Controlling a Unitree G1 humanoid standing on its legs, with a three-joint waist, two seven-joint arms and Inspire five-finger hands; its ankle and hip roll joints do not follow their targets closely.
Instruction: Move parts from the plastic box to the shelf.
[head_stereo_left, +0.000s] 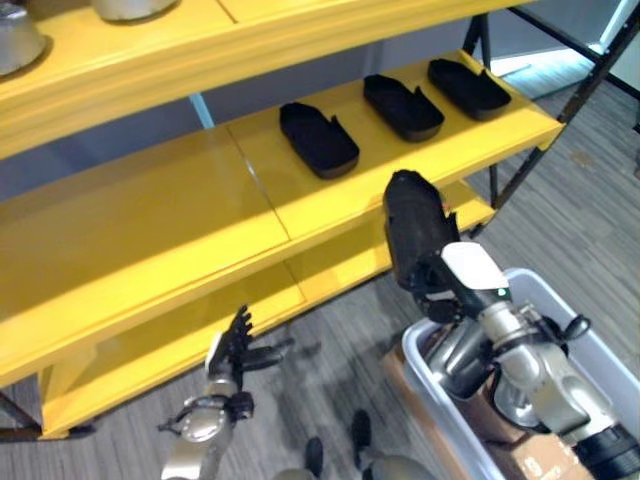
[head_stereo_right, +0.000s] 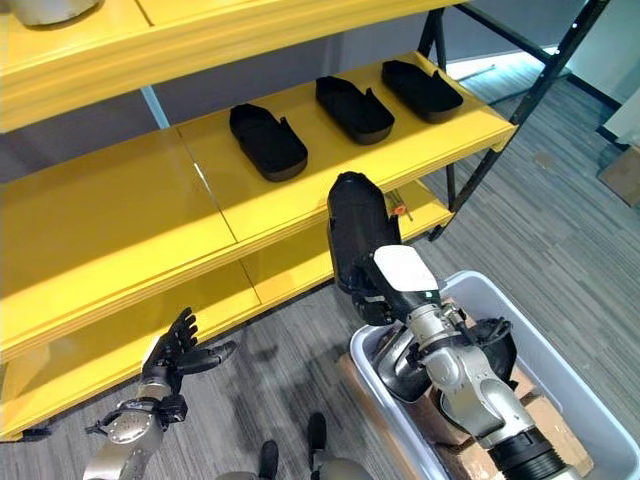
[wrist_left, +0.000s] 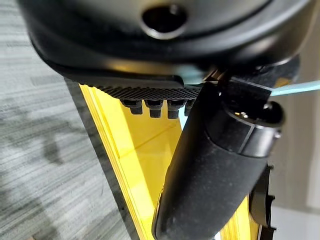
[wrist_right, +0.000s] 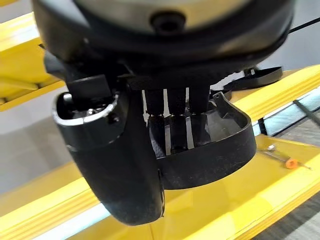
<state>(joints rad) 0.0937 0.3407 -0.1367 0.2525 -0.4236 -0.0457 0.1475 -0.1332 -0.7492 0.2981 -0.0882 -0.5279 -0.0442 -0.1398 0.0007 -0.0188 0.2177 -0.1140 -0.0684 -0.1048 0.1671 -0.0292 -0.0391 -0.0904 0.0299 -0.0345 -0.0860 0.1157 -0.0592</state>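
My right hand (head_stereo_left: 440, 285) is shut on a black shoe-shaped part (head_stereo_left: 412, 225), held upright in front of the yellow shelf's (head_stereo_left: 150, 230) middle board. In the right wrist view, the fingers (wrist_right: 172, 125) curl inside the part (wrist_right: 220, 150) and the thumb presses its outside. Three matching black parts (head_stereo_left: 318, 140) (head_stereo_left: 403, 107) (head_stereo_left: 468, 88) lie in a row on that board at the right. The pale plastic box (head_stereo_right: 590, 395) stands on the floor at the lower right, under my right arm. My left hand (head_stereo_left: 235, 350) hangs open, low by the bottom board, holding nothing.
Metal bowls (head_stereo_left: 15, 40) stand on the top board. The left half of the middle board is bare yellow. A black diagonal frame brace (head_stereo_left: 560, 110) runs past the shelf's right end. A small orange-tipped tool (head_stereo_right: 398, 210) lies on the bottom board. Cardboard (head_stereo_left: 530, 455) sits under the box.
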